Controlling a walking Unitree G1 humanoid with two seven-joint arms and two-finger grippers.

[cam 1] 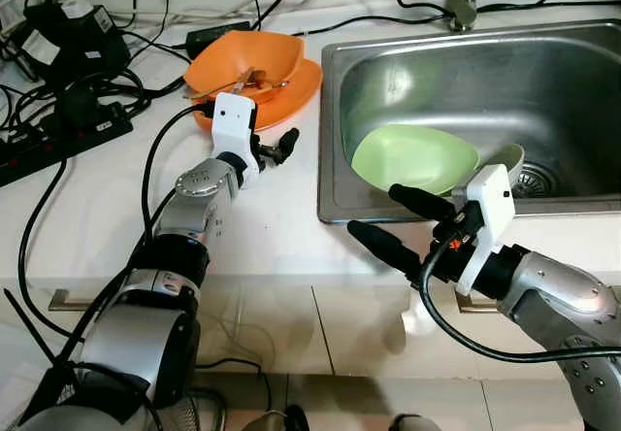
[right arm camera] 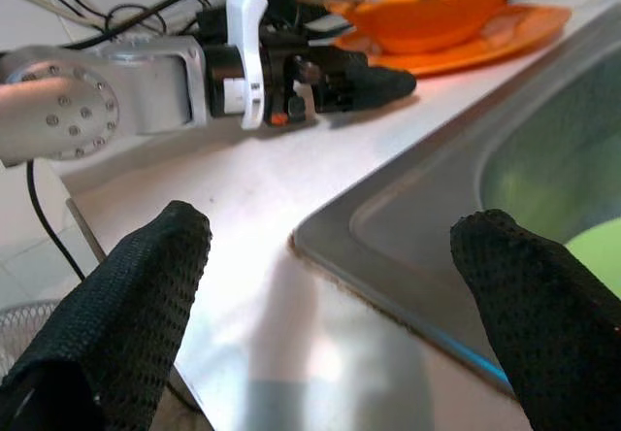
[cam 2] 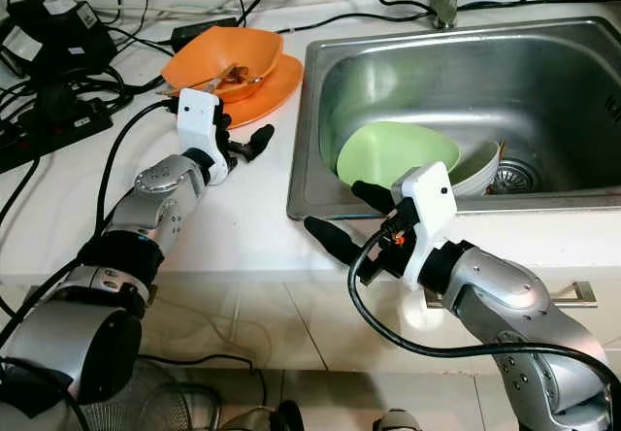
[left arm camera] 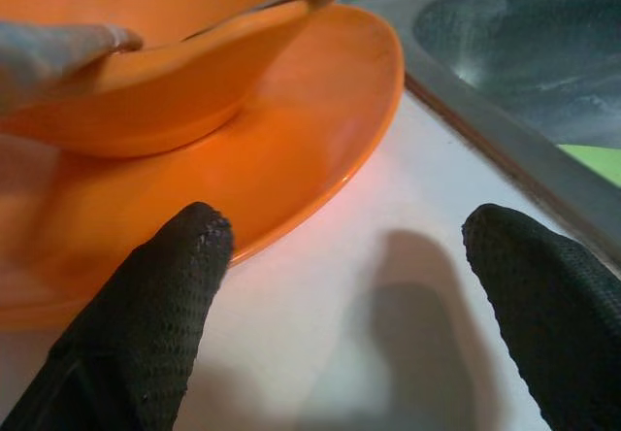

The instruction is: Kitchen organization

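Black power strip [cam 1: 58, 135], tangled cables [cam 1: 146, 23], white countertop [cam 1: 97, 227].

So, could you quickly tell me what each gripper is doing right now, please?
Left gripper: open, empty, beside the orange plate.
Right gripper: open, empty, at the sink front corner.

Sink [cam 1: 335, 111] sitting at worktop's [cam 1: 272, 227] right end, faucet [cam 1: 464, 4] standing behind its back rim. Plate [cam 1: 412, 157] leaning in sink against front-left wall, bowl [cam 1: 506, 159] lying just right of it, near drain [cam 1: 534, 181]. Second bowl [cam 1: 247, 62] resting on second plate [cam 1: 291, 96] just left of sink's back-left corner, utensil [cam 1: 254, 80] lying in this bowl. Power strip [cam 1: 58, 140] and cables [cam 1: 58, 52] crowding worktop's back-left corner.
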